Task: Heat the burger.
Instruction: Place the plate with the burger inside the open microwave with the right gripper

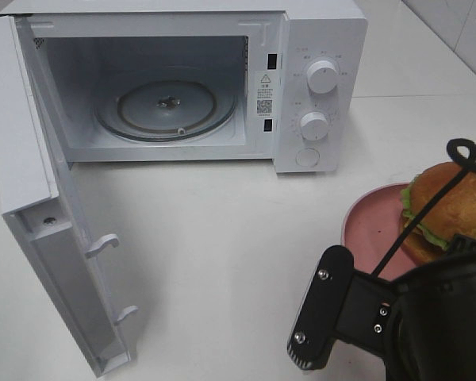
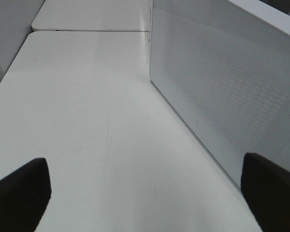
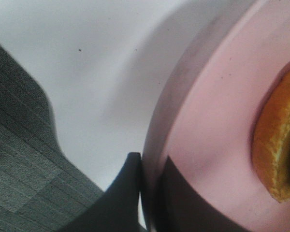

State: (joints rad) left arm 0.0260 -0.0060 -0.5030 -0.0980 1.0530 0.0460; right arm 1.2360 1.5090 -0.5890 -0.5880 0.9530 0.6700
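Note:
The burger (image 1: 448, 208), with a golden-brown bun and green lettuce, lies on a round pink plate (image 1: 366, 230) at the right of the table. The right wrist view shows my right gripper (image 3: 152, 164) shut on the plate's rim (image 3: 217, 121), one finger on each side, and the bun's edge (image 3: 280, 154) beyond. From above, the black right arm (image 1: 428, 317) hides that gripper. My left gripper (image 2: 145, 188) is open, its dark fingertips (image 2: 19, 193) wide apart above bare table with nothing between them. It does not appear in the high view.
The white microwave (image 1: 317, 79) stands at the back, its door (image 1: 40, 198) swung out to the left and its glass turntable (image 1: 166, 107) bare. A white mesh-patterned panel (image 2: 222, 96) stands close beside my left gripper. Grey floor (image 3: 19, 169) shows past the table edge near the plate.

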